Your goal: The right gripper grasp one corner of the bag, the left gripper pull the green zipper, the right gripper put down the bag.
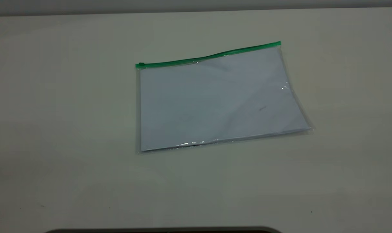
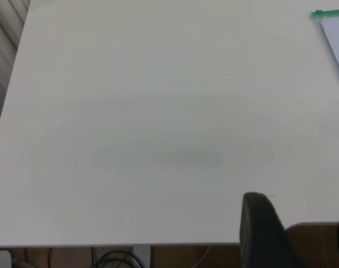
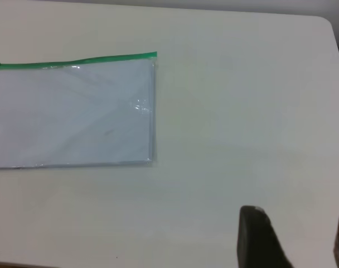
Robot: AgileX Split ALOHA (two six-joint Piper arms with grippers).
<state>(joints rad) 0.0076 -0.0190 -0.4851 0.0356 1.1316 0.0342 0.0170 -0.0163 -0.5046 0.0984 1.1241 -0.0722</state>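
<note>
One table (image 1: 53, 129) carries the bag (image 1: 215, 100) lying flat, its long axis across the view, green zipper (image 1: 209, 57) on the far edge. Right gripper (image 3: 295, 240), spread and empty, sits nearer its corner (image 3: 153, 56); left gripper (image 2: 295, 234), likewise spread, waits apart.

bag corner (image 2: 335, 33) on white table (image 2: 147, 139)

From my exterior camera neither arm showed. My left gripper (image 2: 295, 231) appeared only in its own wrist camera: one dark finger (image 2: 261, 229) and a sliver of the other, set apart, nothing between them. My right gripper (image 3: 292, 237) looked the same, its fingers (image 3: 258, 237) spread and empty.
</note>
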